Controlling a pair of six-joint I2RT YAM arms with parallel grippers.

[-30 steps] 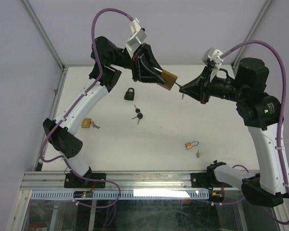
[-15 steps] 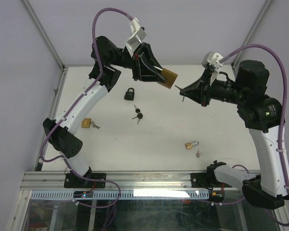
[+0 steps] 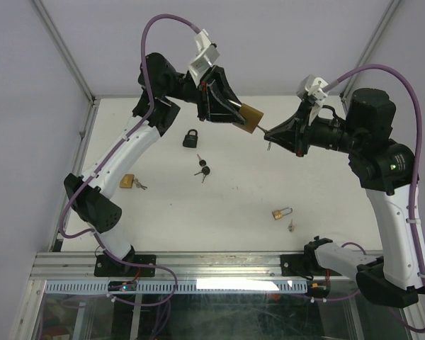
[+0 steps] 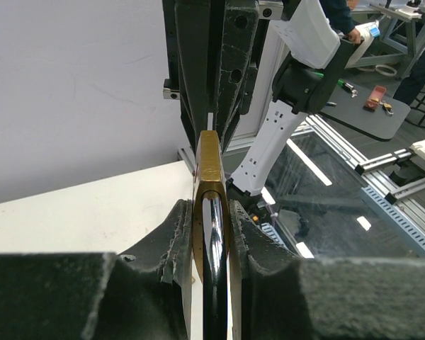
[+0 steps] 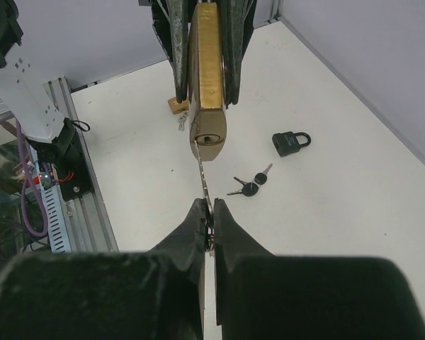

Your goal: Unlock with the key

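1. Position: the brass padlock (image 3: 250,115) is held in the air above the white counter (image 3: 326,205), between the two arms and towards the far edge.
2. Orientation: its long axis runs from the left jaws towards the right arm, slanting slightly downward in the top view. The keyway end faces the right jaws and the shackle end sits back between the left pads.
3. Key (image 5: 205,180): the thin blade lies nearly in line with the padlock's long axis. Its tip meets the keyway face, but how deep it goes cannot be told.
4. Left jaws: narrowly parted and clamped on the padlock's two flat sides.
5. Right jaws: almost fully closed, pinching the head of the key.
6. Appearance of the padlock: a rectangular body in yellow, brushed-looking metal with rounded corners. A round cylinder is set in the end face. The left wrist view shows a glossy dark curved bar, the shackle (image 4: 212,234).
7. Pads: black, with a rough, fibrous edge.
8. Lying on the counter:
   - a black padlock (image 3: 190,138);
   - three black-headed keys (image 3: 202,168) just beside it;
   - a small brass lock (image 3: 127,181) by the left arm;
   - another small brass lock with a raised shackle (image 3: 280,212) nearer the front.
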